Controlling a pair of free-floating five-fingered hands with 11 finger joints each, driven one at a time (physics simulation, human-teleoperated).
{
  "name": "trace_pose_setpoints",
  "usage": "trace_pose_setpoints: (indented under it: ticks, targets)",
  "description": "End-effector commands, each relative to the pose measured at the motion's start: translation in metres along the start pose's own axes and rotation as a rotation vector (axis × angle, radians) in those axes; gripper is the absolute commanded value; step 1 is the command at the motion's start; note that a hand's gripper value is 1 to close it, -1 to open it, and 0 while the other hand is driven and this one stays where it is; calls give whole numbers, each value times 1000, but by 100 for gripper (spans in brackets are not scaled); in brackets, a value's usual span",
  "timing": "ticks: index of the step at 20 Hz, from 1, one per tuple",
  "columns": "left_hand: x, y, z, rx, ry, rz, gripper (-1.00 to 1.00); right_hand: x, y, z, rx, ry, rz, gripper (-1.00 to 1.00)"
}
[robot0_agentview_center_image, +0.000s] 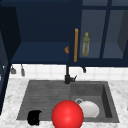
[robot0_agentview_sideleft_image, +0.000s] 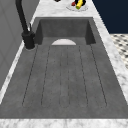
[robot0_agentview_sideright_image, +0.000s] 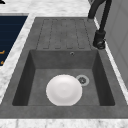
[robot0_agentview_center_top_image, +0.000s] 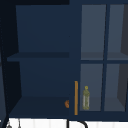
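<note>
Robot hand (robot0_agentview_center_image: 34, 117), matte black, state unclear, near glossy red ball (robot0_agentview_center_image: 67, 115) and round white plate (robot0_agentview_sideright_image: 64, 90).

White plate (robot0_agentview_sideright_image: 64, 90) flat in sink basin (robot0_agentview_sideright_image: 100, 75).

Kitchen, simulated render. A dark grey sink (robot0_agentview_center_image: 110, 105) with a ribbed draining board (robot0_agentview_sideleft_image: 65, 75) sat in a white marbled surface (robot0_agentview_center_image: 120, 87). A black tap (robot0_agentview_sideright_image: 100, 37) stood at the back edge, white wall tiles (robot0_agentview_center_image: 45, 71) behind it. Navy wall cabinet (robot0_agentview_center_top_image: 42, 75) above, open on the left, glass door with an orange handle (robot0_agentview_center_top_image: 76, 98) on the right, a bottle (robot0_agentview_center_top_image: 86, 98) inside. A white plate (robot0_agentview_sideright_image: 64, 90) lay in the basin beside the drain (robot0_agentview_sideright_image: 82, 80).
</note>
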Motion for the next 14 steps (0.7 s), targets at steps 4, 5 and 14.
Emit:
trace_pose_setpoints:
  ticks: [4,5,14]
  targets:
    - [0,0,0,0,0,0,0,-15,7,-39,0,-92,-14,100]
    - [0,0,0,0,0,0,0,-20,5,-42,16,-120,-25,100]
    - [0,0,0,0,0,0,0,3,-40,-5,57,-64,103,-100]
